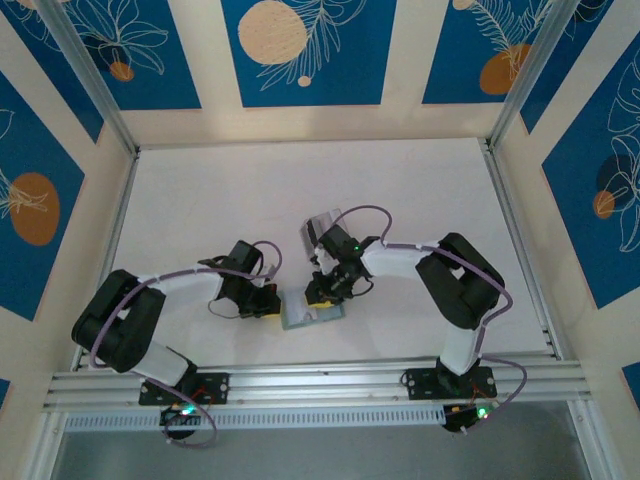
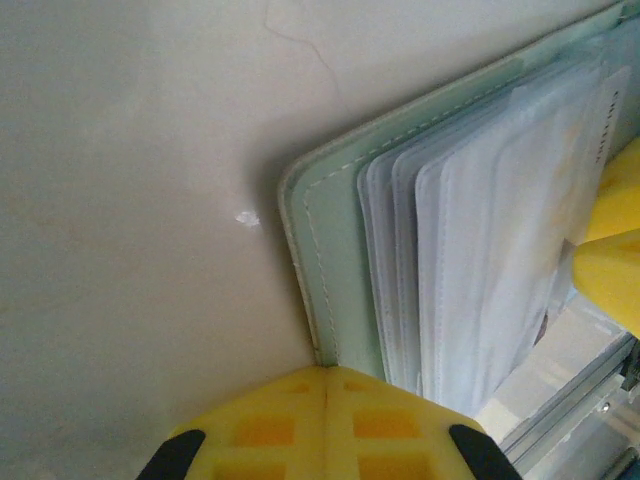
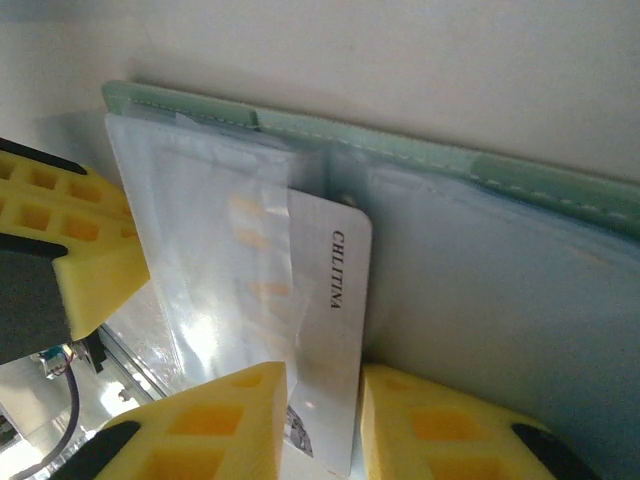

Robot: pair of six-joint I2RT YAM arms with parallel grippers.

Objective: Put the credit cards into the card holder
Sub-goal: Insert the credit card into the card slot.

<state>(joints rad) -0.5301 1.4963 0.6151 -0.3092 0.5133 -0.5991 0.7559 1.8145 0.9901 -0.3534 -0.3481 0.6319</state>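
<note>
Sage-green and lying open on the table (image 1: 200,200), the card holder (image 1: 305,318) sits between the two arms with its clear sleeves fanned out. The left gripper (image 2: 328,385) is pinched together on its edge, steadying it. The right gripper (image 3: 322,385) is part open around a white card (image 3: 325,290) that is half slid into a sleeve. A pale stack (image 1: 322,223) beyond looks like more cards waiting, so I'd say most of the job remains.

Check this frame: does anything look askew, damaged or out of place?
Nothing damaged. One white card sits only partway into a clear sleeve of the open card holder, its printed end sticking out between the fingers of the right gripper. A hairline mark crosses the table.
</note>
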